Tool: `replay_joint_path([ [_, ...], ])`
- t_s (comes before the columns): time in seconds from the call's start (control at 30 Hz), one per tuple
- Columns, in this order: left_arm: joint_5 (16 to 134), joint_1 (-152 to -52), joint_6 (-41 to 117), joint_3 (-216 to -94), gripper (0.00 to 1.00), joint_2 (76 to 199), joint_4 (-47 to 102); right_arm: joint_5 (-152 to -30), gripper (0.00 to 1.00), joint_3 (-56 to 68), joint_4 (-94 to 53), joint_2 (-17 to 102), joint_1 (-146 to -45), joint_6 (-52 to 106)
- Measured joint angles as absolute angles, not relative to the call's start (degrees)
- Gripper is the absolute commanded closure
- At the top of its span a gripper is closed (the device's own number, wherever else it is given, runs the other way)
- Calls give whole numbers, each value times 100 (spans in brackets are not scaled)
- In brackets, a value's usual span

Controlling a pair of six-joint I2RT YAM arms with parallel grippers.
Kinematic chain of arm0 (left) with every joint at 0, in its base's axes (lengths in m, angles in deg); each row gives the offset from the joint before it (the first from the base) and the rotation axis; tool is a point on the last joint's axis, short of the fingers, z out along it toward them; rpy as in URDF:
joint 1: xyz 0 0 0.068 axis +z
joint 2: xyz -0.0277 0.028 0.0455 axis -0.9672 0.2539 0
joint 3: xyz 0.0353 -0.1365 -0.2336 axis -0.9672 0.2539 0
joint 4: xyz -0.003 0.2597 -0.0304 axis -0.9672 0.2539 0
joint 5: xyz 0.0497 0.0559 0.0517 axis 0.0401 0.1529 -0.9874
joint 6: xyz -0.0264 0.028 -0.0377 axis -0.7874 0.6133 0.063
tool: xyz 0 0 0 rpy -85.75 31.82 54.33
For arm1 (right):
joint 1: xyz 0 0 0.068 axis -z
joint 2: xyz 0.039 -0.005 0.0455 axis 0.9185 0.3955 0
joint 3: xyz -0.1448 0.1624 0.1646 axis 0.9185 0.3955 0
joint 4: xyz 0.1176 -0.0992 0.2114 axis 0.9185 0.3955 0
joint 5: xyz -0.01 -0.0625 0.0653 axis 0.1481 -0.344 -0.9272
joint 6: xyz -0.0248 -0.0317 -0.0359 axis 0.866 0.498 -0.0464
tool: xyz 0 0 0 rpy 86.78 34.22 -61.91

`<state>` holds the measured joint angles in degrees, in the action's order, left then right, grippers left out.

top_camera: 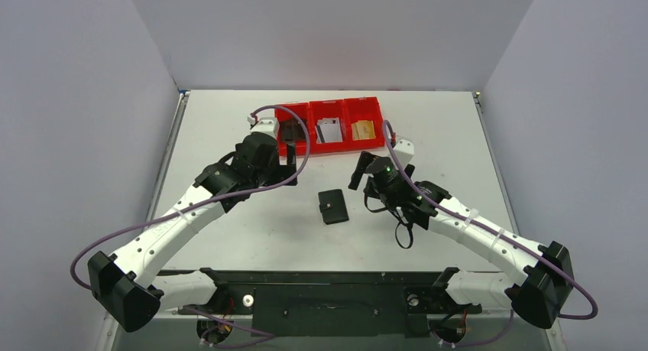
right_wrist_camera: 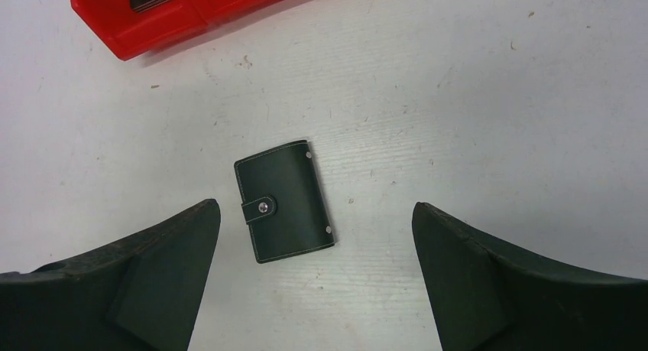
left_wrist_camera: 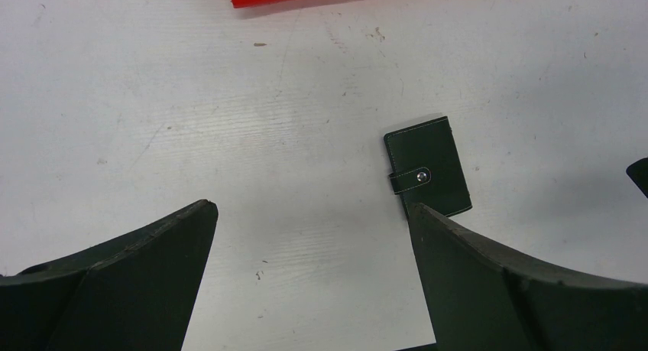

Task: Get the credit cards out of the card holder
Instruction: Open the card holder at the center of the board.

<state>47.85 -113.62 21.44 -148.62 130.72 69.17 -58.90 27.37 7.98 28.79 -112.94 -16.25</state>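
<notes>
On the white table (top_camera: 267,236), a row of red plastic bins (top_camera: 328,121) waits at the far edge, likely as the drop-off. The left gripper (left_wrist_camera: 309,213) and right gripper (right_wrist_camera: 313,209) hover wide open, holding and touching nothing. Between them, mid-table, the small black folding card holder (top_camera: 333,206) lies flat, snapped shut.

3 downward views, card holder (top_camera: 332,206) in all

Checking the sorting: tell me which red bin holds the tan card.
The rightmost bin, holding a tan card. The middle bin holds a white-grey card; the left bin holds something dark.
</notes>
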Motion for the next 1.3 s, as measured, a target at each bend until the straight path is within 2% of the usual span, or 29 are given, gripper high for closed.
replay_joint_path([
  [0.73, 4674, -11469, 1830, -14602, 4, 13125, 6921, -5802, 8, 2851, 881, 2855, -11202, -1625],
  [1.07, 4108, -12533, 1436, -14652, 8, 14086, 6912, -6178, 8, 3415, 840, 2431, -10376, -1623],
  [1.3, 3824, -13130, 1242, -15085, 15, 15127, 6893, -6523, 8, 3804, 783, 1812, -9817, -1623],
])
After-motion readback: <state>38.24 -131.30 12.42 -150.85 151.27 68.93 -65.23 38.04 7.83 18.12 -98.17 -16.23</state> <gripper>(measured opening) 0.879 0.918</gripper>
